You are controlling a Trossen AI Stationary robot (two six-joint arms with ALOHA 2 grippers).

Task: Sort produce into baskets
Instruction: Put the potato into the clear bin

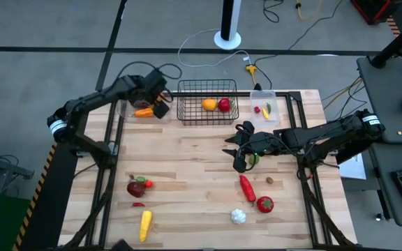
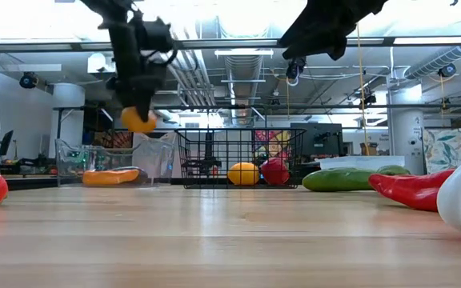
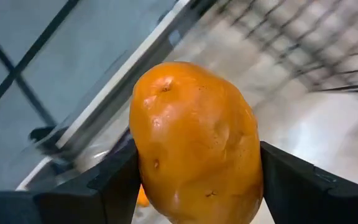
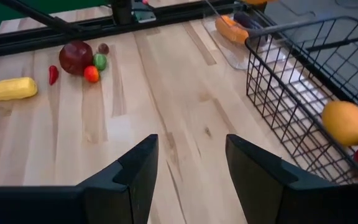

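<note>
Orange potato-shaped piece (image 3: 196, 146) sat clamped between the two dark fingers (image 3: 114, 186) of the left gripper (image 2: 138, 112), one finger pressed against each flank, most of the body projecting forward beyond the fingertips. Hung clear of the table, above the wide clear bin (image 1: 128, 110) at the far left corner. Inside that bin lay a carrot (image 1: 144, 112).

Just beside the bin stood the black wire basket (image 1: 208, 104), containing an orange (image 1: 209, 104) and a red piece (image 1: 224, 104). Next along the far edge sat the small clear bin (image 1: 264, 104) with small red and yellow items inside.

Right gripper (image 1: 237, 152) hovered over mid-table, jaws apart and holding nothing; bare wood showed between its fingers (image 4: 138, 174). Green cucumber (image 2: 350, 178) lay directly below it.

Near the front edge: red pepper (image 1: 247, 187), tomato (image 1: 264, 204), white garlic (image 1: 238, 217). On the left side: dark red piece (image 1: 136, 188) among small items, and yellow corn (image 1: 145, 225).
</note>
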